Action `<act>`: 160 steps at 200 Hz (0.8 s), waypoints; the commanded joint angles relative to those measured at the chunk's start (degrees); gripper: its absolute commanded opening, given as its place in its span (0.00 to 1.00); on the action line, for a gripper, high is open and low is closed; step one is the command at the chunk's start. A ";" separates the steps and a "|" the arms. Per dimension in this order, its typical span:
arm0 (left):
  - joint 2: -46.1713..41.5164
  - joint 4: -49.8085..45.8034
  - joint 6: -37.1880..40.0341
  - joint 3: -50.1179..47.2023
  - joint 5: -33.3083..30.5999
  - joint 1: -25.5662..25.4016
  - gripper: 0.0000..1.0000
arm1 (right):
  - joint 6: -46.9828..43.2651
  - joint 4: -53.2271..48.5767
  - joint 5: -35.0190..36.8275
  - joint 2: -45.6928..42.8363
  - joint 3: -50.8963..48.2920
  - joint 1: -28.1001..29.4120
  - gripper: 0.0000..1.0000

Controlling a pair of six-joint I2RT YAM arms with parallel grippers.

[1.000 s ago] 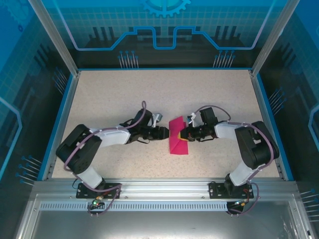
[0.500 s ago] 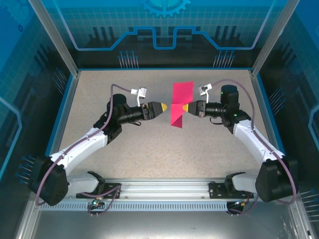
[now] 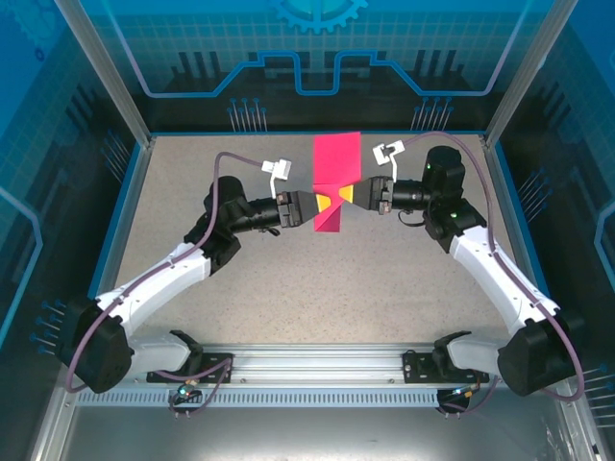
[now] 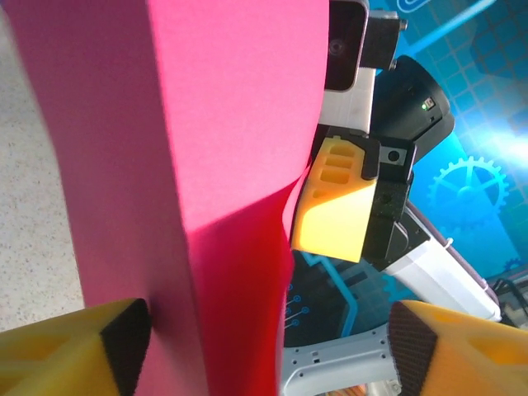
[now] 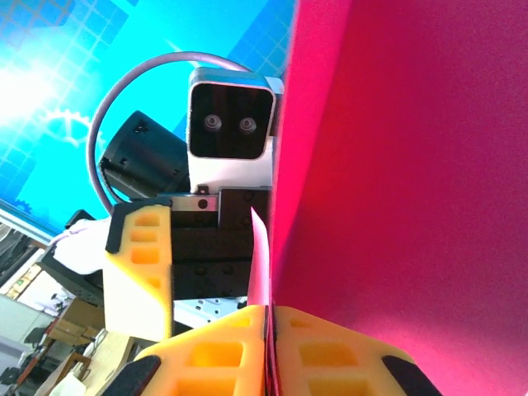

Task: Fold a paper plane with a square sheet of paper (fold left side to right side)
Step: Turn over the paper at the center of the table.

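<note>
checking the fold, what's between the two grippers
The pink paper, pinched by the right gripper, with the left gripper open around it; the top view shows it.

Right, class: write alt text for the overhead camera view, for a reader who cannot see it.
A folded pink paper is held up above the speckled table, pinched by the right claw. The left claw stands open at its opposite edge.

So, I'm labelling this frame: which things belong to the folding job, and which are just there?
In the job: square sheet of paper, right gripper clamping it, left gripper open around it.
Just there: table, blue enclosure walls.
</note>
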 commanded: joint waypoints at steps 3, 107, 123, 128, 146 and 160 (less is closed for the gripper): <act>0.12 3.68 -0.93 1.80 -0.32 -0.37 0.66 | 4.11 5.23 -0.59 -0.11 0.40 1.12 0.11; -5.83 -22.50 15.18 4.03 -11.71 -2.93 0.02 | -15.15 -26.37 11.20 -4.03 2.87 -2.95 0.44; -5.93 -36.42 22.67 7.61 -19.41 -5.96 0.01 | -22.23 -38.53 20.21 -5.10 4.63 -5.31 0.50; -5.56 -40.33 24.85 8.85 -22.24 -7.12 0.01 | -23.92 -41.38 23.58 -5.52 4.82 -6.15 0.52; -3.49 -54.87 28.81 13.03 -35.31 -11.46 0.00 | -27.47 -49.80 36.61 -7.24 4.47 -9.13 0.61; -0.36 -63.78 29.65 16.16 -43.77 -14.50 0.00 | -28.98 -53.87 44.35 -8.76 3.36 -12.13 0.67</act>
